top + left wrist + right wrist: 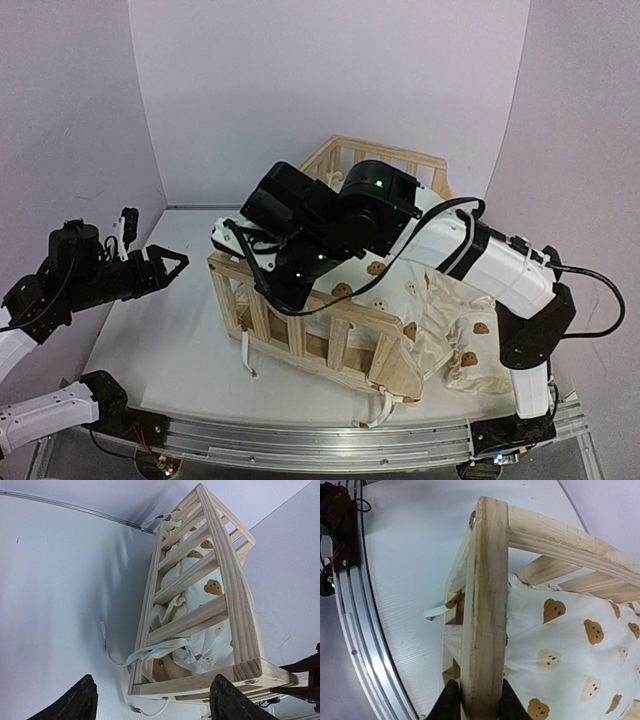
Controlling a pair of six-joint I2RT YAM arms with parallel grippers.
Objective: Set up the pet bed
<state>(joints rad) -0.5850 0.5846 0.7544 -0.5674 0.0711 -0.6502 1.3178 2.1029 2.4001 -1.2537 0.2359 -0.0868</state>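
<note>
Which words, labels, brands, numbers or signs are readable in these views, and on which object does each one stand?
No text can be read in any view.
The pet bed is bare wood and shows no marking.
The cushion carries only printed bear faces, no letters.
What looks like a small white tag on the cushion is too small to read.
</note>
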